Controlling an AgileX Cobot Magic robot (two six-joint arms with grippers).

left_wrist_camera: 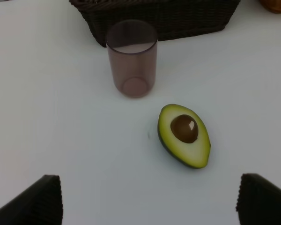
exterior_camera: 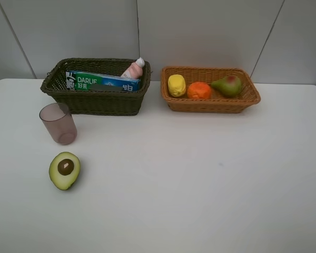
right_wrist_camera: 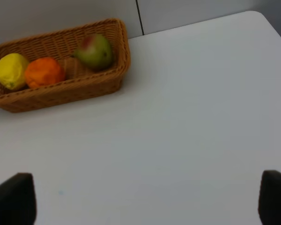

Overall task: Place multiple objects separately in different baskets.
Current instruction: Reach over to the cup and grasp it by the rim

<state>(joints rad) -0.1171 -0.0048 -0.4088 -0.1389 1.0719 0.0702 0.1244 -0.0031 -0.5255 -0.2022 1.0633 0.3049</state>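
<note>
Saw the halved avocado [exterior_camera: 65, 169] pit up on the table [exterior_camera: 200, 184] near the mauve cup [exterior_camera: 58, 123]. Found toothpaste box [exterior_camera: 102, 81] and pink bottle [exterior_camera: 133, 69] in the dark basket [exterior_camera: 95, 103], lemon [exterior_camera: 176, 85], orange [exterior_camera: 199, 90] and pear [exterior_camera: 227, 85] in the tan basket [exterior_camera: 210, 107]. Saw left gripper [left_wrist_camera: 147, 206] and right gripper [right_wrist_camera: 143, 199] open, empty.

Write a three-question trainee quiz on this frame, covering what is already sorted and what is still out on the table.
1. True or false: the halved avocado lies inside the tan basket.
2. How many fruits sit in the tan basket? A) two B) three C) four
3. Fill in: the mauve cup stands upright on the table, in front of the ____ basket.

Key
1. False: it lies cut side up on the table, near the mauve cup.
2. B: lemon, orange and pear.
3. dark: the dark basket.
</note>
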